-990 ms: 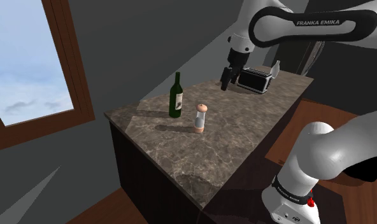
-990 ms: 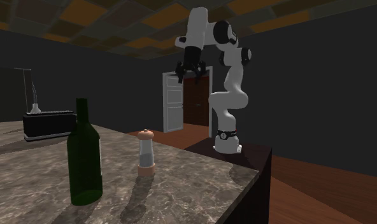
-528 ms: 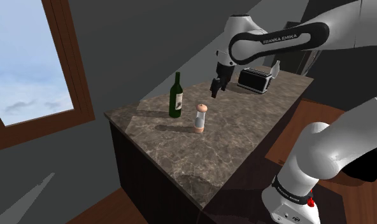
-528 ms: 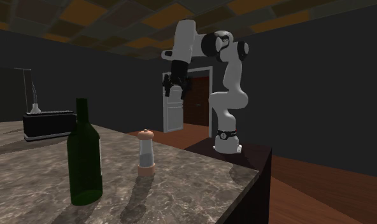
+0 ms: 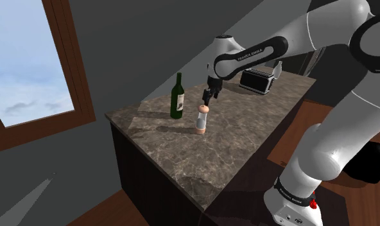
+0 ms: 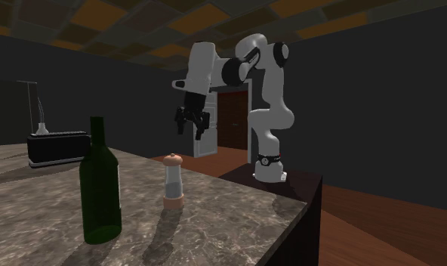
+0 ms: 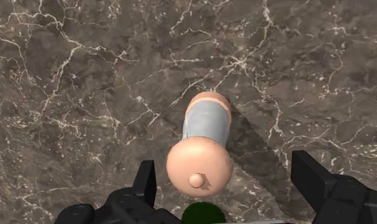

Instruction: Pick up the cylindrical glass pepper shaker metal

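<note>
The pepper shaker [image 5: 201,120] stands upright on the marble counter [image 5: 214,144], a clear cylinder with a peach cap and base; it also shows as the shaker [image 6: 173,181] and, from above, as the shaker [image 7: 202,151]. My black gripper [image 5: 207,96] hangs just above its cap, fingers open. In the second exterior view the gripper [image 6: 192,127] hovers over the counter beyond the shaker. In the wrist view the gripper [image 7: 225,184] has its fingers spread to either side of the cap, touching nothing.
A dark green wine bottle [image 5: 177,97] stands close beside the shaker, toward the shoulder view's left. A black toaster [image 5: 257,79] and a small pale bottle [image 5: 278,67] sit at the counter's far end. A window [image 5: 28,64] fills the wall.
The arm has swung from near the toaster toward the shaker and come down; the gripper now hangs right over the cap. Shaker and bottle have not moved.
</note>
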Motion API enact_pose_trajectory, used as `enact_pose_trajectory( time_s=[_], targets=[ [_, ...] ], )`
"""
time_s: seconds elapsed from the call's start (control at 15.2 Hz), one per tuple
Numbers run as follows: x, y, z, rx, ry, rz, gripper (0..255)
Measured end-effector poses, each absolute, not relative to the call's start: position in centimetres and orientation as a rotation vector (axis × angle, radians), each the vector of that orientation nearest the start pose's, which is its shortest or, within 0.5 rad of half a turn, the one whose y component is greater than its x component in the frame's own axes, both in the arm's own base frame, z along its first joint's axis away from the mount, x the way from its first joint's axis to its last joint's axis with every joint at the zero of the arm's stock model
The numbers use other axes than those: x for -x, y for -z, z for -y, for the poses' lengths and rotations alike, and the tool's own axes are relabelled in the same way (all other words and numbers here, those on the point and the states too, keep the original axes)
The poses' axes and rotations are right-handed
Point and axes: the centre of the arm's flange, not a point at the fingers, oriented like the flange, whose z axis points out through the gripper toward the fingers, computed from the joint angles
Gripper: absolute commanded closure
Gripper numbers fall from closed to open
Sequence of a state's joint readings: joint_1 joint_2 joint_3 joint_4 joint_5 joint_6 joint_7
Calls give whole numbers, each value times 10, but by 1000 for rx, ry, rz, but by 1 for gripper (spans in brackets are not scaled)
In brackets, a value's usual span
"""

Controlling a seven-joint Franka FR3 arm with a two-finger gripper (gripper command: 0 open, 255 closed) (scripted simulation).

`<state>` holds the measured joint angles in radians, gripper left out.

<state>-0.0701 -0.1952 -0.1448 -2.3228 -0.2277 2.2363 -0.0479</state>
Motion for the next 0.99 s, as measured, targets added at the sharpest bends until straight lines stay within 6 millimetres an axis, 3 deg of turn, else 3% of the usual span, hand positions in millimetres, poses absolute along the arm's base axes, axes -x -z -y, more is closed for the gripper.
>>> enact_pose_trajectory(
  time_s=[0.33,0.79,0.86,0.99],
  targets=[
    [-510,-387,135,3328,127,-60,0],
    [-513,-349,137,3330,126,-59,0],
    [-514,-346,137,3330,126,-59,255],
    [-514,-344,138,3330,129,-59,255]
  ],
)
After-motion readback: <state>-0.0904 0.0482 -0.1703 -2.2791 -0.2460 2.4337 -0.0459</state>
